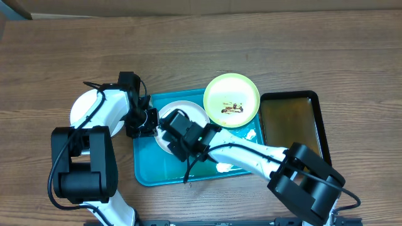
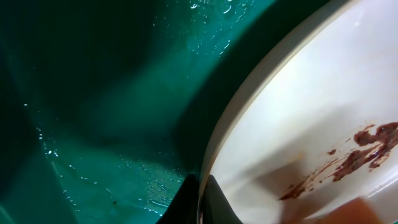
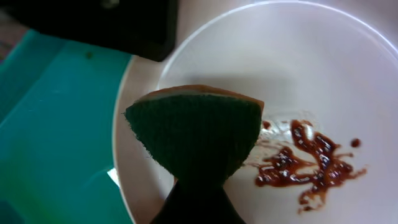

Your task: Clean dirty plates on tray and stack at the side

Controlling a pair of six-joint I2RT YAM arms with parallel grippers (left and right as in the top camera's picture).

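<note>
White plate [image 3: 292, 74] smeared brown-red at centre, lying in the turquoise tray [image 1: 147, 169], rim pinched by left gripper [image 2: 200, 199]. Right gripper [image 3: 194, 202] clamped on green sponge [image 3: 196, 134] above the plate (smear just beside it). Green-rimmed plate [image 1: 231, 99] over tray's far corner; black tray [image 1: 290, 94] alongside.

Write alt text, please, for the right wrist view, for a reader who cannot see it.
The right gripper pinches a dark green sponge, held over a white plate smeared with red-brown sauce. The plate sits in the turquoise tray, visible at left.
</note>
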